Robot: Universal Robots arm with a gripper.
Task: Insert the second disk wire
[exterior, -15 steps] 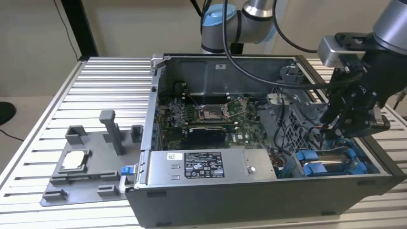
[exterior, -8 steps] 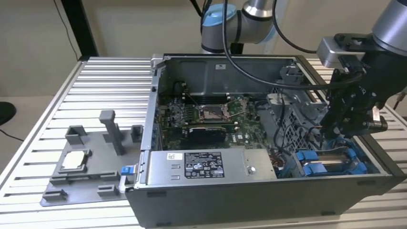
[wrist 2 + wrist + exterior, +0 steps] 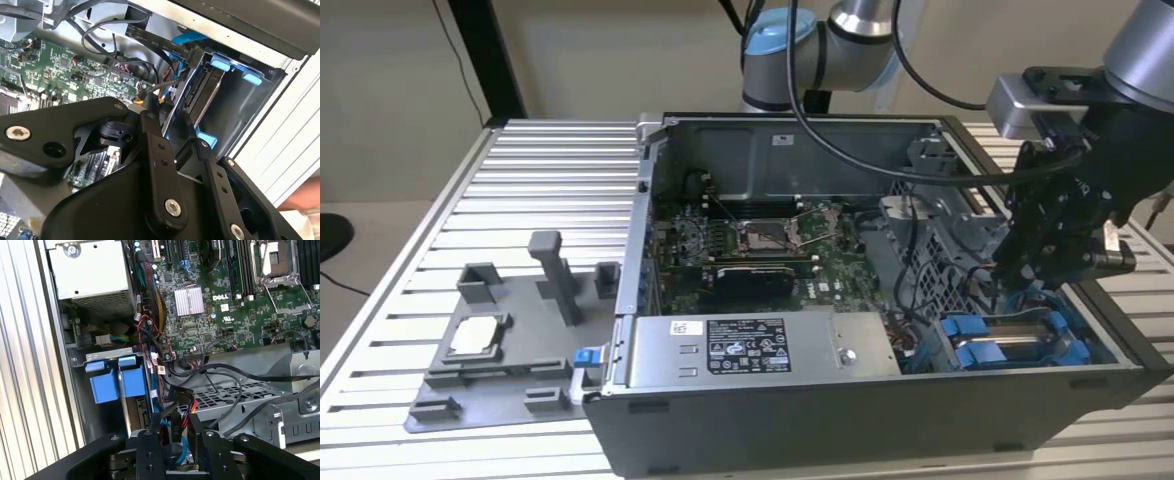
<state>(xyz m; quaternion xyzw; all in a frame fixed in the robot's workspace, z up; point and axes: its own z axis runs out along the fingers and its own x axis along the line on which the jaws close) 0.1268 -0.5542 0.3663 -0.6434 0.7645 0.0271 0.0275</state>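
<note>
In the exterior view my gripper [image 3: 1034,270] reaches down into the open computer case [image 3: 881,420] at its right end, just above the blue drive caddies [image 3: 994,342]. The first wrist view shows the disk wire [image 3: 186,412], yellow, red and black strands ending in a small dark plug. My gripper [image 3: 174,432] is shut on that plug beside the blue caddy tabs [image 3: 119,382]. In the second wrist view the fingers [image 3: 150,135] sit close to the edge of a mounted drive [image 3: 202,97], with the strands [image 3: 161,88] running off behind them. The plug's own end is hidden by the fingers.
The motherboard [image 3: 747,240] fills the case floor and a grey power supply [image 3: 747,345] lies along its front. Thick black cables [image 3: 240,375] loop over the metal drive cage beside the gripper. A grey fixture plate [image 3: 494,340] stands on the slatted table at the exterior view's left.
</note>
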